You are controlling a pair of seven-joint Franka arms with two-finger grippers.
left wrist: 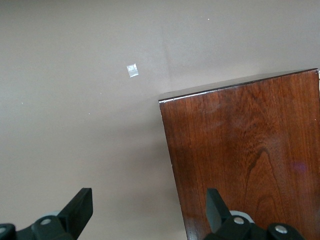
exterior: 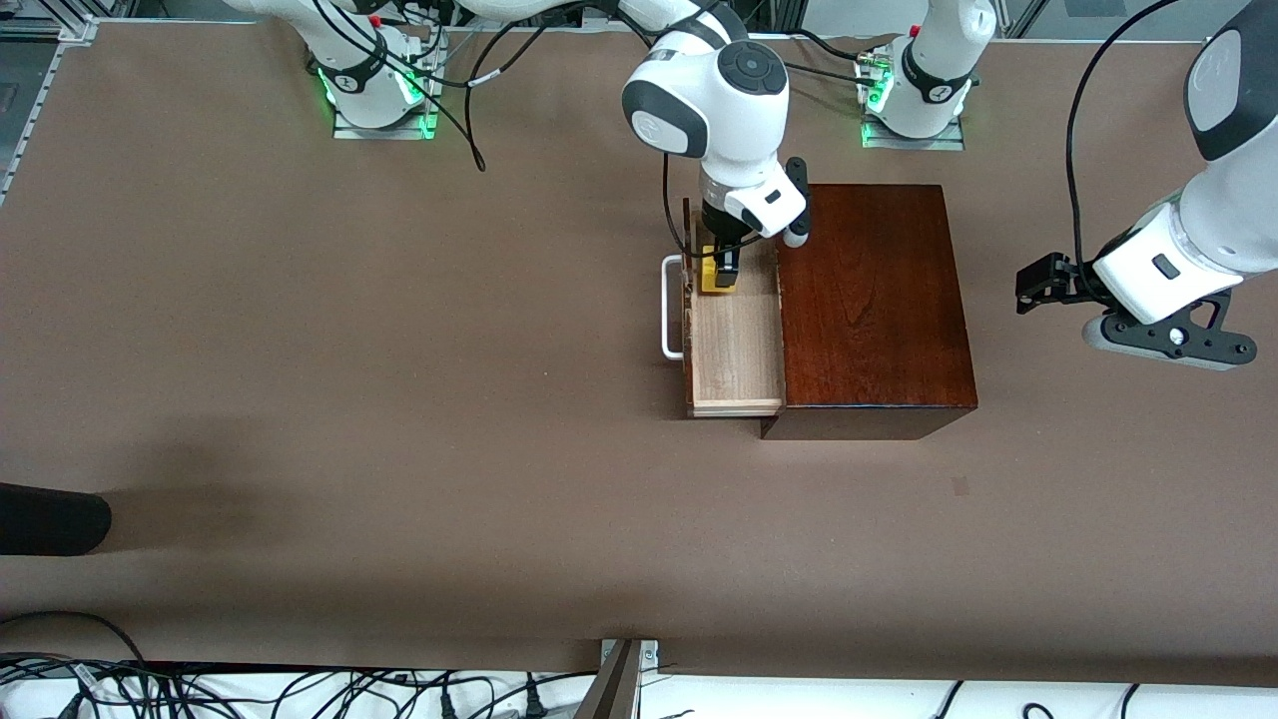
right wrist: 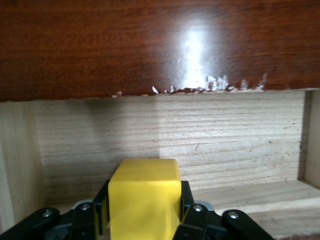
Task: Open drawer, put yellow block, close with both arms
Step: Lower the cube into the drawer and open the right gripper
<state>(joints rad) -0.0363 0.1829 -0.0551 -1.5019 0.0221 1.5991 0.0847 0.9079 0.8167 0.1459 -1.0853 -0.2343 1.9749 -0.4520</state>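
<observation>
The drawer (exterior: 734, 345) stands pulled out of the mahogany box (exterior: 874, 310), its pale wood floor showing and its white loop handle (exterior: 671, 306) toward the right arm's end. My right gripper (exterior: 721, 272) is shut on the yellow block (exterior: 715, 276) and holds it low inside the drawer at the end farther from the front camera. In the right wrist view the yellow block (right wrist: 145, 197) sits between the fingers over the drawer floor (right wrist: 170, 145). My left gripper (exterior: 1038, 285) is open and empty, in the air beside the box at the left arm's end; the box (left wrist: 250, 150) shows in its wrist view.
A small pale scrap (left wrist: 132, 70) lies on the brown table near the box. A dark object (exterior: 50, 519) juts in at the table's edge toward the right arm's end. Cables run along the edge nearest the front camera.
</observation>
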